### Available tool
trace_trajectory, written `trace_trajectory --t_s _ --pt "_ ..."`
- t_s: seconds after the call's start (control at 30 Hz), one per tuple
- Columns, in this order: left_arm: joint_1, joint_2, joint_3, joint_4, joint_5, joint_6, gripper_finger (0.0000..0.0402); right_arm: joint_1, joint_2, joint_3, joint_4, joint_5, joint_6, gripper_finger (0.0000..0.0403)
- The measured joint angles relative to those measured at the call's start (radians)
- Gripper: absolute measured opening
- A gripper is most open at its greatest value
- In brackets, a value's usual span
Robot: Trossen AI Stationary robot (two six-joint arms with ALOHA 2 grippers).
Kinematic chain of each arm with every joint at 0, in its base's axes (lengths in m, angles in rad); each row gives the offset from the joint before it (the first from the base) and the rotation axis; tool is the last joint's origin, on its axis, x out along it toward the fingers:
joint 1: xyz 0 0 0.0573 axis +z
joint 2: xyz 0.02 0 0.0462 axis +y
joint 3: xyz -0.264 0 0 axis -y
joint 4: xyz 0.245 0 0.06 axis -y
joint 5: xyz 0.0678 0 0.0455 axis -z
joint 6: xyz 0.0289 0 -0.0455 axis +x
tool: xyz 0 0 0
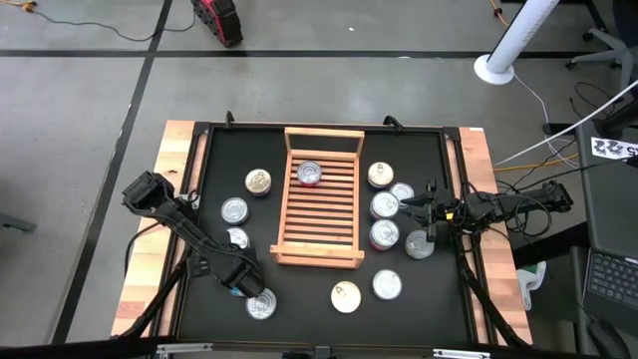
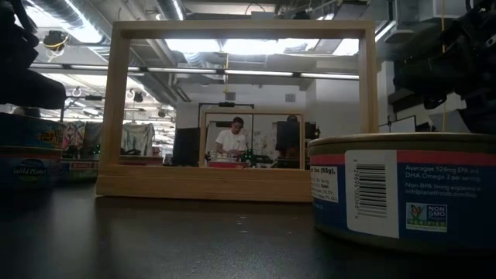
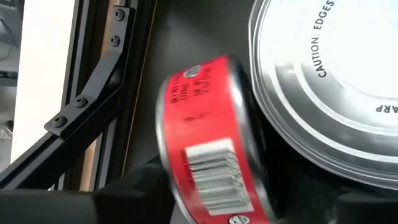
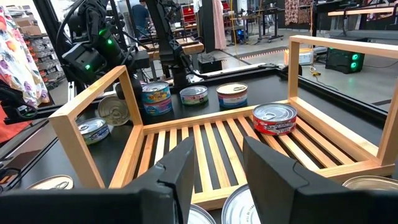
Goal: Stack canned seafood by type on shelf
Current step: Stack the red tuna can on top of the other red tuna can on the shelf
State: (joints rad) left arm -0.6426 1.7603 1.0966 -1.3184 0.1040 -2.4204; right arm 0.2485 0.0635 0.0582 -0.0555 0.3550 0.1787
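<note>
The wooden slatted shelf [image 1: 319,199] lies mid-table with one red-labelled tin [image 1: 309,173] [image 4: 274,118] on its far slats. Other round tins lie flat on the black mat to its left [image 1: 234,209], right [image 1: 384,205] and near side [image 1: 346,297]. My left gripper [image 1: 242,282] points steeply down at the near left, open around a red-labelled tin [image 3: 205,149]. That tin stands tilted on its edge beside a silver-lidded tin [image 1: 261,304] [image 3: 329,81]. My right gripper [image 1: 424,209] [image 4: 217,168] is held level at the shelf's right side, open with nothing between its fingers. My left gripper has the red-labelled tin between its two fingers and comes at it from above, slanting. One finger [image 3: 124,199] lies at the tin's rim [image 3: 166,180]; the other finger [image 3: 367,208] shows a gap to the tin. I cannot tell whether it touches the tin.
The black frame rail [image 3: 93,106] and wooden edge planks [image 1: 150,289] run close along the left gripper. Several tins crowd the mat between the shelf and the right gripper [image 1: 402,191]. A blue-labelled tin [image 2: 403,194] stands near the front edge.
</note>
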Motion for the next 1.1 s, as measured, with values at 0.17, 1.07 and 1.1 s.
trace_trajectory --t_s 0.17,1.07,1.1 --pt "0.000 0.000 0.000 0.000 0.000 0.049 0.0142 0.000 0.000 0.000 0.000 0.000 0.000 0.0136" --pt "0.022 -0.202 0.334 -0.253 -0.164 0.285 0.0130 0.000 0.000 0.000 0.000 0.000 0.000 0.0136" --pt "0.030 -0.209 0.342 -0.253 -0.208 0.290 0.0131 0.000 0.000 0.000 0.000 0.000 0.000 0.0136"
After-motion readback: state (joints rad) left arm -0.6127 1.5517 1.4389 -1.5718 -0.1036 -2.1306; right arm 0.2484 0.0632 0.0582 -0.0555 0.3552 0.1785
